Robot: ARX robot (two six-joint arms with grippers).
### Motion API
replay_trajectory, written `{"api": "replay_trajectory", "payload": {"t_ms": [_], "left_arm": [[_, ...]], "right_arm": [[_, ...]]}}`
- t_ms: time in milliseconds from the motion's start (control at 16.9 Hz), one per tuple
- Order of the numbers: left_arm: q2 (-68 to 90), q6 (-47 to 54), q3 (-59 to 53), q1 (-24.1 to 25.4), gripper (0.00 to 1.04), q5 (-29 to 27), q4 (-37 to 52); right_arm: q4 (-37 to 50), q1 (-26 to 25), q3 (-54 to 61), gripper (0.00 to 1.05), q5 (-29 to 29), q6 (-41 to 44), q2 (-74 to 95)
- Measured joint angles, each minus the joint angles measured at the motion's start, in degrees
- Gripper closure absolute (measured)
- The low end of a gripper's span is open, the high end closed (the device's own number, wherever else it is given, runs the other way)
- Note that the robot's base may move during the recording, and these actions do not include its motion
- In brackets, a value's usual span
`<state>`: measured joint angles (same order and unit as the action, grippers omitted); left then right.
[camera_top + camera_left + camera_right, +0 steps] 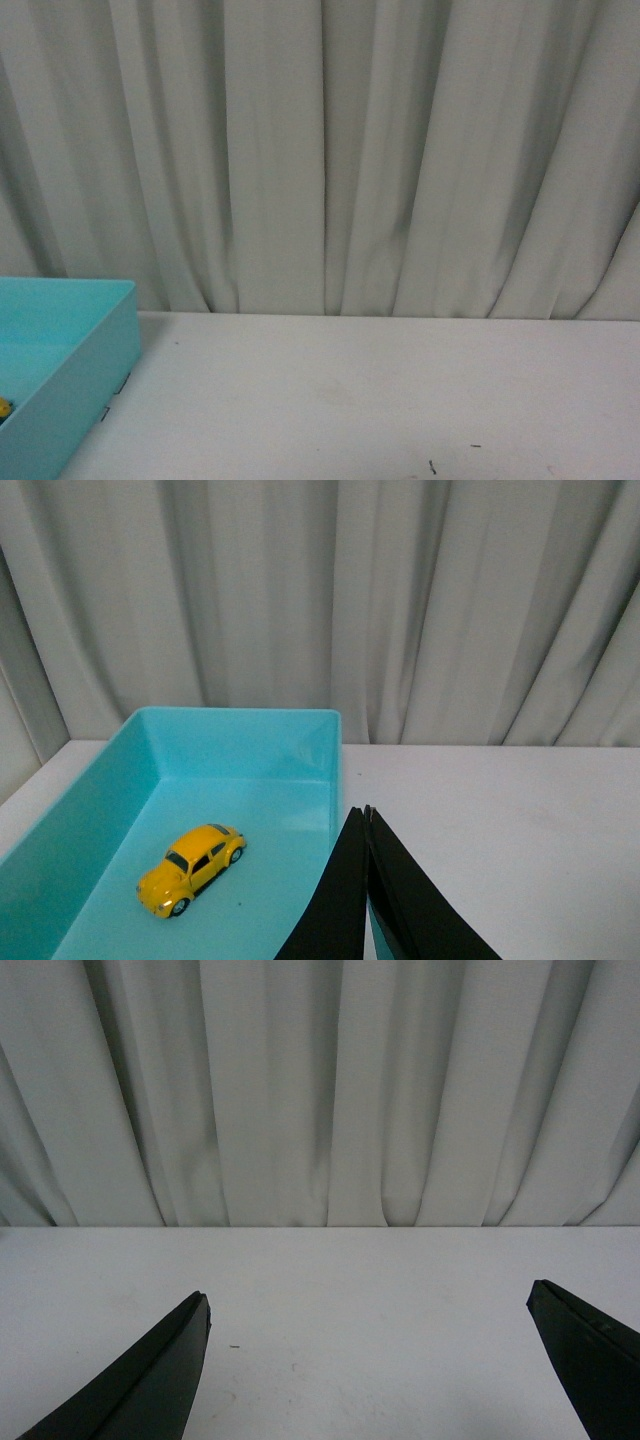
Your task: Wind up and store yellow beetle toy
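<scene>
Sitting on its wheels on the floor of a teal bin point(100, 810): the beetle point(191, 869), glossy yellow, rounded body, dark windows, silver hubs. Bin parked at the left edge of the white surface point(380, 400), just a sliver of yellow peeking out in the front view. Left gripper point(367, 815) pinched fully closed, fingers point(345, 900) tip to tip, holding nothing, hovering over the bin's right wall, apart from the car. Right gripper point(368, 1305) spread wide, empty, above bare surface. Car's long axis running diagonal across the bin floor, nose toward the near left wall, tail toward the far right corner. Pleated grey curtain point(320, 150) behind everything.
</scene>
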<state>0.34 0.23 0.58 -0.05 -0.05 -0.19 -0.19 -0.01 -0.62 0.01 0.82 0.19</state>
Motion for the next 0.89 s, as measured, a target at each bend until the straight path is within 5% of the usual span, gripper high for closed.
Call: {"api": "replay_trajectory", "payload": {"t_ms": [59, 356, 534, 652, 889], "left_arm": [[0.0, -0.1, 0.0, 0.0, 1.02, 0.0, 0.0], [0.0, -0.1, 0.0, 0.0, 0.43, 0.0, 0.0], [0.0, -0.1, 0.0, 0.0, 0.32, 0.0, 0.0], [0.0, 0.0, 0.0, 0.0, 0.05, 0.0, 0.0], [0.0, 0.0, 0.0, 0.0, 0.07, 0.0, 0.0]], "right_arm": [[0.0, 0.0, 0.0, 0.07, 0.0, 0.0, 0.0], [0.0, 0.0, 0.0, 0.07, 0.0, 0.0, 0.0], [0.0, 0.0, 0.0, 0.07, 0.0, 0.0, 0.0], [0.0, 0.0, 0.0, 0.07, 0.0, 0.0, 0.0], [0.0, 0.0, 0.0, 0.07, 0.0, 0.0, 0.0]]}}
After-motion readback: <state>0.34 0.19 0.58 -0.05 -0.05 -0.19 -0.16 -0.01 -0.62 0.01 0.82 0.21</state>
